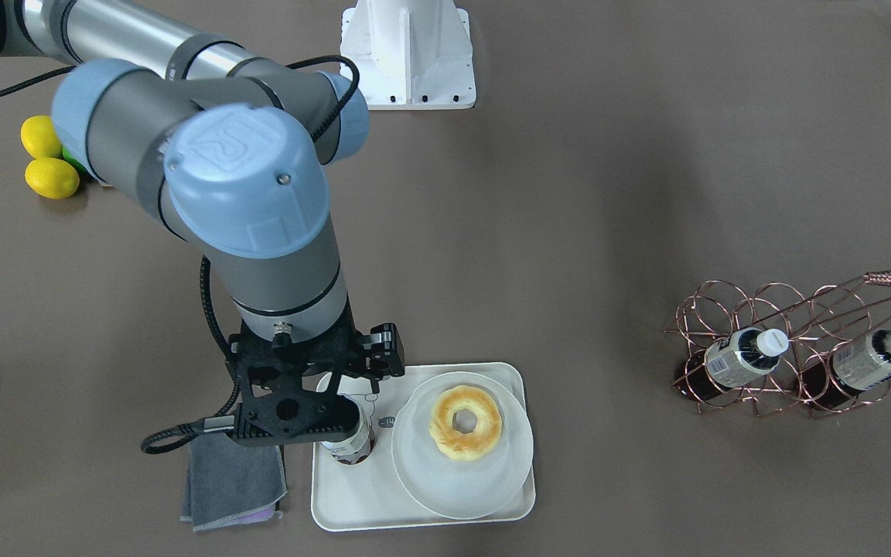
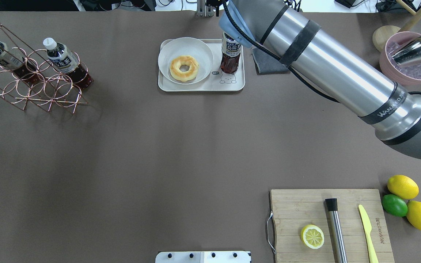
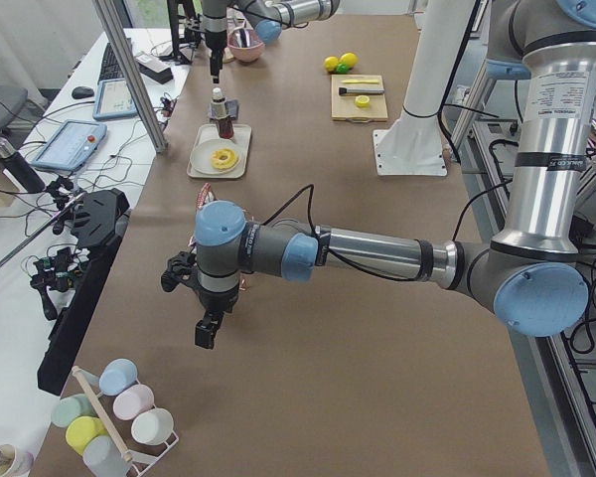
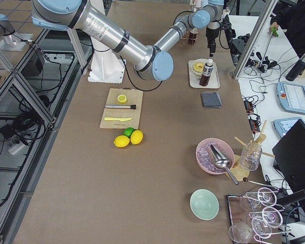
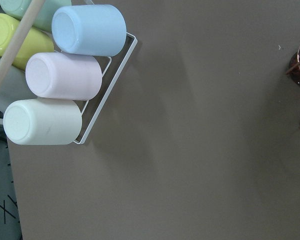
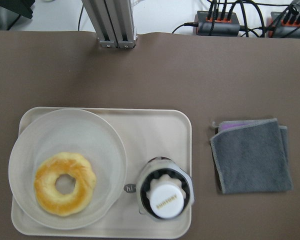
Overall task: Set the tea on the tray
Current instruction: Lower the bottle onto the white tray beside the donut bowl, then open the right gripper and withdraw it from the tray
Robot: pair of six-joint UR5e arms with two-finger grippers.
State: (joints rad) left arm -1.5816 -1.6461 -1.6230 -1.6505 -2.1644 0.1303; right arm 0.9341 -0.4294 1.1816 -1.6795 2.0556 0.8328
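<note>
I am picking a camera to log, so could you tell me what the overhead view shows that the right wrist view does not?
Only overhead: the wire rack with two bottles, the cutting board, lemons. Only the wrist: the white cap of the tea bottle and the whole grey cloth. Both: the tray, with the plate, doughnut and tea bottle on it.
</note>
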